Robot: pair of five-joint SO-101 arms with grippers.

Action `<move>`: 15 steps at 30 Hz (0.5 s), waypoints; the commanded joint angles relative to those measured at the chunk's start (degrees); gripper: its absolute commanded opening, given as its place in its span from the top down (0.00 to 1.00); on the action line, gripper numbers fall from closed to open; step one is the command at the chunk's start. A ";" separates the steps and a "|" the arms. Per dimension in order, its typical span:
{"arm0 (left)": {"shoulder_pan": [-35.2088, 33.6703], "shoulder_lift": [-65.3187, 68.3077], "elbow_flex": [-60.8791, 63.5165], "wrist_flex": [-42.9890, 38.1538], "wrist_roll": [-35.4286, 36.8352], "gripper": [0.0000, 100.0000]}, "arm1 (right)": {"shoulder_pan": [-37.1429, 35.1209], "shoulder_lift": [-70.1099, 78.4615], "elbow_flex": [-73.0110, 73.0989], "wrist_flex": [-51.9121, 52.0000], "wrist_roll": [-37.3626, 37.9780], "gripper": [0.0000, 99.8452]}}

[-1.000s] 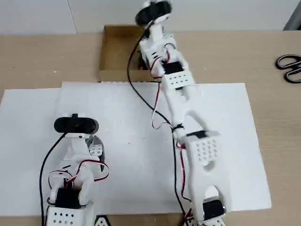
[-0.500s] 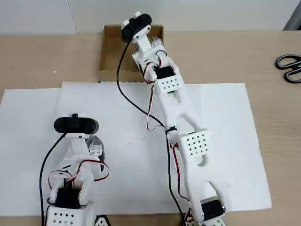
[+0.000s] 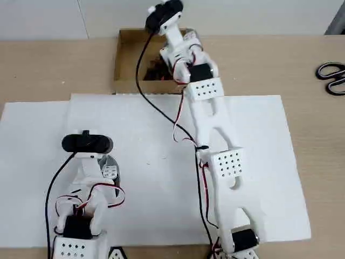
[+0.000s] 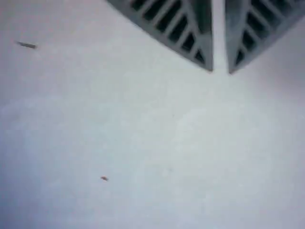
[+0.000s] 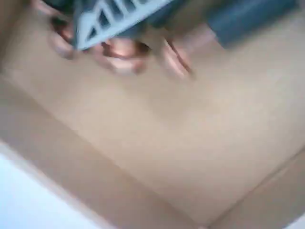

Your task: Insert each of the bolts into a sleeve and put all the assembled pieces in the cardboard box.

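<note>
Lying on the floor of the cardboard box [image 5: 190, 143], in the right wrist view, are several copper-coloured rounded pieces [image 5: 121, 50], clustered together close to one wall; they are too blurred to count or to separate into bolts and sleeves. The right gripper [image 5: 157, 21] hangs directly above them inside the box, and whether it is wide, narrow or holding anything cannot be told. In the high view the box sits open-topped at the far edge of the table [image 3: 54, 65], just beyond the far edge of a white paper sheet [image 3: 145, 140], and the right arm [image 3: 215, 124] stretches across that sheet to reach over the box's right half, where a dark reddish patch shows against the cardboard. The left gripper [image 4: 219, 67] is poised over bare paper at the near left, well apart from the box, closed to a thin slit and holding nothing. A pair of scissors [image 3: 331, 75] lies at the table's far right edge.
</note>
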 commanded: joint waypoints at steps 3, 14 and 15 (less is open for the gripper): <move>0.26 -0.53 -0.22 -1.49 0.09 0.99 | 0.75 -1.01 -14.68 12.97 0.53 0.78; 0.26 -0.53 -0.22 -1.49 0.09 0.99 | 2.59 -11.12 -16.62 30.20 0.18 0.98; 0.26 -0.53 -0.22 -1.49 0.09 0.99 | 2.68 -12.18 -16.62 31.87 -0.53 0.99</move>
